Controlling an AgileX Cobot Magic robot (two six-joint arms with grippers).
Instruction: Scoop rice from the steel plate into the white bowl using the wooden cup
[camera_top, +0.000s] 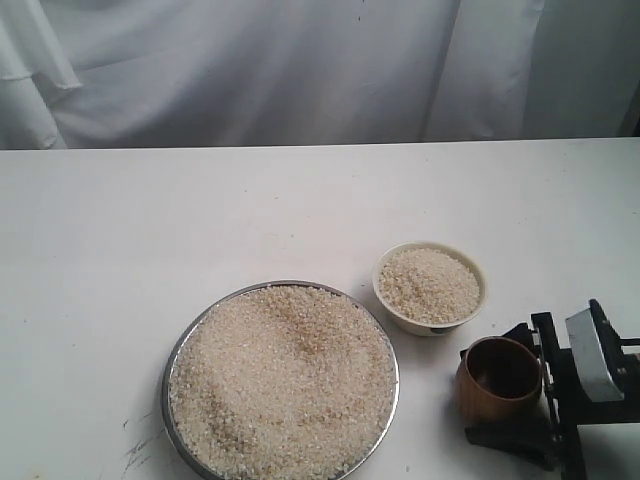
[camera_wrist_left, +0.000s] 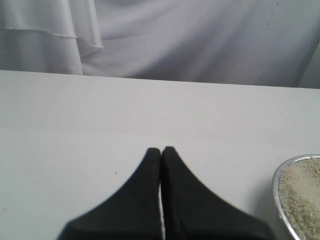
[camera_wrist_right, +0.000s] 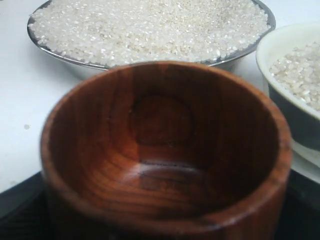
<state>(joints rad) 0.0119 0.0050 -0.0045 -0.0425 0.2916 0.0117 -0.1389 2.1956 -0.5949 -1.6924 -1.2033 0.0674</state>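
Polished, grained wood on wooden cup (camera_wrist_right: 165, 150); shiny metal on steel plate (camera_top: 168, 378); matt grainy rice (camera_top: 285, 380); smooth white bowl (camera_top: 398, 314).

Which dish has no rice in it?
The wooden cup: brown and empty inside. The steel plate and white bowl both hold rice.

**Cut Off, Covered and Out of Focus**

By the desk's near edge, the steel plate (camera_top: 290, 284) loses its nearest rim to the exterior view's lower border, and the rice (camera_top: 285, 385) covers its whole floor. Toward the near right corner the right gripper (camera_top: 493, 383) runs off the frame. Its jaws, closed on the wooden cup (camera_top: 492, 405), are partly hidden by it. The right wrist view shows that cup blurred, its base cropped, and the jaws only as dark corners. The white bowl (camera_top: 405, 315) carries a dark mark too small to read. The left gripper (camera_wrist_left: 161, 150) is blurred and its base is cropped.
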